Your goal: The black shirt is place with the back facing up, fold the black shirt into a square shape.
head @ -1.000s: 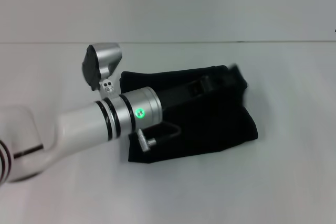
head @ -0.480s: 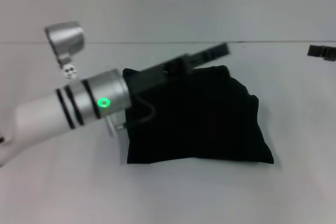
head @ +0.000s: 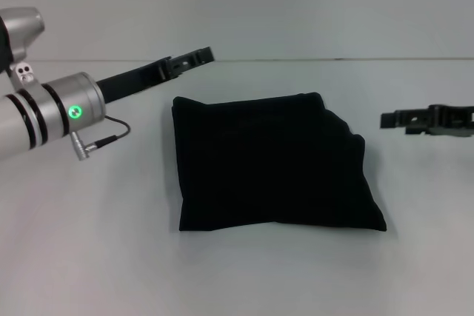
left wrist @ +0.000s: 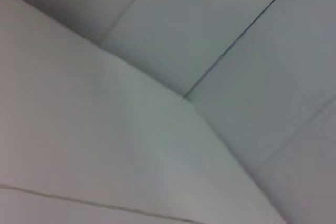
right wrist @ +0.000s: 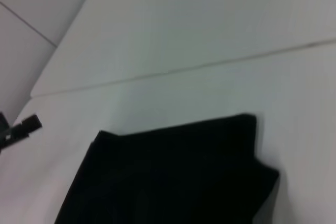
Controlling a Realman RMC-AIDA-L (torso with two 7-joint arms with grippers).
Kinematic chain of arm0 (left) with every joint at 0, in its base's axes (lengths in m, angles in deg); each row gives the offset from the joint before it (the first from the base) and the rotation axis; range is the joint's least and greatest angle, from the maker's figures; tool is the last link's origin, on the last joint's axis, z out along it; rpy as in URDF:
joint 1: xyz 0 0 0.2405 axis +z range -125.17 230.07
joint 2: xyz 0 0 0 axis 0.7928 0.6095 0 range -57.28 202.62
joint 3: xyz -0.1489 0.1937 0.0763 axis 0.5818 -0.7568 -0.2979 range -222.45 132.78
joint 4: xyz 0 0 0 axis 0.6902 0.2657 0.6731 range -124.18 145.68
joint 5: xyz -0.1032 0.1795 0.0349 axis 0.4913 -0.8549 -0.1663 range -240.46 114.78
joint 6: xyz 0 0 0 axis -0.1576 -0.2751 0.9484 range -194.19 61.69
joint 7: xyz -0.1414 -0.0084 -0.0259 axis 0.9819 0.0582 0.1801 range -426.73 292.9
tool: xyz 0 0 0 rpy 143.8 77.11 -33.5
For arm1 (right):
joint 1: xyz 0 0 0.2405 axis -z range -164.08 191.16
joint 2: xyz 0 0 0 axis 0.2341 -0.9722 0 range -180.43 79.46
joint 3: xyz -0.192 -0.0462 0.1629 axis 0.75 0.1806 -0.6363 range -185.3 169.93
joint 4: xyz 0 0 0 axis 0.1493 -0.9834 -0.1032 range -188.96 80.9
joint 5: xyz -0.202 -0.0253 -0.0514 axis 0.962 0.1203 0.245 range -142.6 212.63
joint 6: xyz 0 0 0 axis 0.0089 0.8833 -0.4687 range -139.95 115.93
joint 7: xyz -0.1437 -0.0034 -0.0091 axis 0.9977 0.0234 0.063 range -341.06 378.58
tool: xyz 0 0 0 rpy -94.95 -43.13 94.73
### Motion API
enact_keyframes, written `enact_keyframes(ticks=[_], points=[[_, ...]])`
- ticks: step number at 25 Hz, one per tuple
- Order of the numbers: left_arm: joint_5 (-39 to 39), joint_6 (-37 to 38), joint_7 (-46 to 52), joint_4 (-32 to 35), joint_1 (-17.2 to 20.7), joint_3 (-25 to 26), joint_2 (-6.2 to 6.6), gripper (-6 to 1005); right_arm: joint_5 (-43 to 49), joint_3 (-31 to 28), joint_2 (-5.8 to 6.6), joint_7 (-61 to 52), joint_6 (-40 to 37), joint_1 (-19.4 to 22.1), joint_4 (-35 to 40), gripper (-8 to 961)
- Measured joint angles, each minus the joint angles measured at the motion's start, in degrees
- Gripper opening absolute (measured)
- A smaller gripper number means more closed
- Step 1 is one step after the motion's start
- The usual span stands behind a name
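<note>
The left arm reaches in from the desk's left edge, its silver wrist with a green light low at the left and its black left gripper (head: 194,56) stretched toward the far edge, raised above the surface beyond the far left corner of the black shirt (head: 274,164). The gripper is seen side-on as a thin dark bar, so I cannot tell whether its fingers are apart or together. A thin grey cable (head: 111,132) loops from a plug under the wrist. The right gripper (head: 415,119) comes in from the right edge, held level and pointing toward the shirt, near its right side without touching it; only its tip and part of its body show before the frame cuts it off, and its fingers likewise cannot be told.

The shirt lies folded into a compact, roughly square bundle in the middle of the white desk (head: 244,271), its near right corner splaying a little wider than the far edge. No sleeves or neckline can be made out in the matte black.

The left wrist view shows only pale, bare surfaces and seams. The right wrist view shows the shirt's (right wrist: 173,174) far edge and stepped corner, with the left gripper's tip (right wrist: 23,127) small at the side
</note>
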Motion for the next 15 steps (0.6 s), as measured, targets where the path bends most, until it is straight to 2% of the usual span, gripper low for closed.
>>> enact_keyframes(ticks=[7, 15], points=[[-0.1, -3.4, -0.7, 4.3, 0.9, -4.6, -0.42, 962, 1.9, 0.0, -1.19, -1.7, 1.9, -1.4, -1.0, 822], [-0.5, -15.2, 2.3, 4.1, 0.5, -12.0, -0.80, 960, 1.8, 0.0, -2.49, -1.4, 5.5, -2.3, -1.0, 822]])
